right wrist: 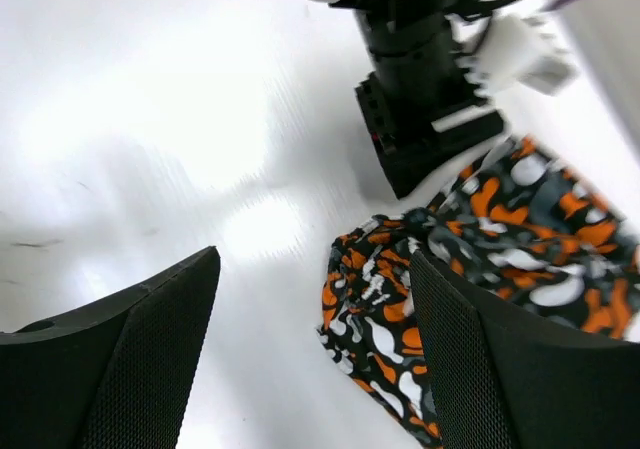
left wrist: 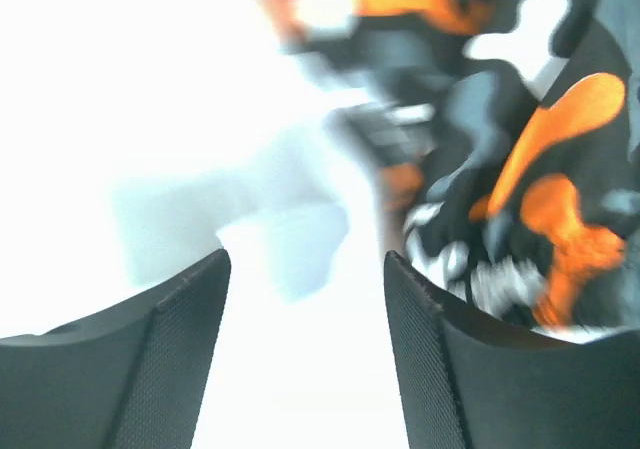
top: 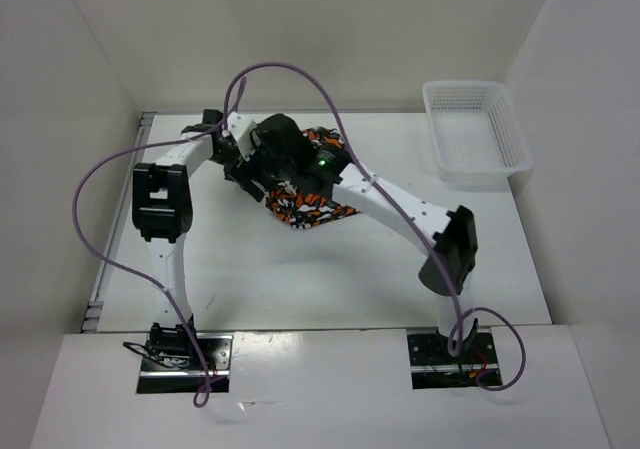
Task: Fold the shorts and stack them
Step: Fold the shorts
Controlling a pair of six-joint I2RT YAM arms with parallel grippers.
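Main risk, as judged: the shorts (top: 312, 209) are bunched in a crumpled heap, not laid flat, so if a pinch is made now, several layers or a random fold could be taken instead of one hem, and a lopsided fold would result. Both wrists are crowded over the same spot, nr the far edge of the table (top: 300, 289), a bit left of its middle; a knock betw. the two arms is possible if either is swung w/o the other being cleared. In the right wrist view the other arm's black wrist body is seen just beyond the cloth, so little room is left. A purple cable (top: 300, 74) arches over both wrists and could get snagged. The left wrist view is blurred and washed out, so contact there can't be judged. The left gripper (left wrist: 305, 259) is seen w/ fingers apart, nothing betw. them, the print lying just beside its right finger. The right gripper (right wrist: 315, 259) is likewise spread, bare table in the gap, the bunched corner of cloth by its right finger; touching or not can't be told. Cloth could also be dragged toward the far edge if caught by only one finger. Count: 1 pr of shorts, 1 white mesh basket (top: 475, 134) at the far right corner, well apart from the cloth; 2 arms, 2 grippers.
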